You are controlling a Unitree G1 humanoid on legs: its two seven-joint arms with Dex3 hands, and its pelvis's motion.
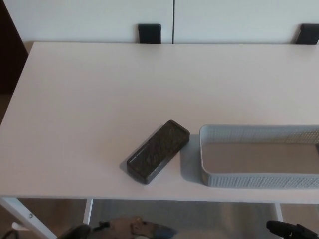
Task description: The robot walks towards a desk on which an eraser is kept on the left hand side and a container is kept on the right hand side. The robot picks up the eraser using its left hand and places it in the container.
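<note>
Eraser (158,151): dark, oblong block with rounded corners and a speckled, felt-like top inside a smooth raised rim. It lies flat on the desk (99,99), turned diagonally, its far end pointing toward the container and its near end toward the front edge. It sits just left of the container, close but apart from it, a strip of shadowed desk showing between them.

Container (249,179): pale grey rectangular tray with rounded corners and low walls of fine perforated mesh; its floor is plain and smooth. It rests near the desk's front edge and runs out of the picture on the right, so its full length cannot be told.

Desk: white, matte, flat top with a straight front edge and a white leg (25,216) angled below the left corner. Wide open surface lies left of and behind the eraser; the eraser's near end stands close to the front edge.

Room: white panelled wall (99,15) behind the desk, with two black blocks (149,33) at the desk's far edge, one near centre and one at far right. Brownish floor shows under the desk.

Robot: dark parts at the bottom edge, a blurred mass at left (119,230) and a small black piece at right (291,230); whether either is a hand, and how any fingers are set, cannot be told.
</note>
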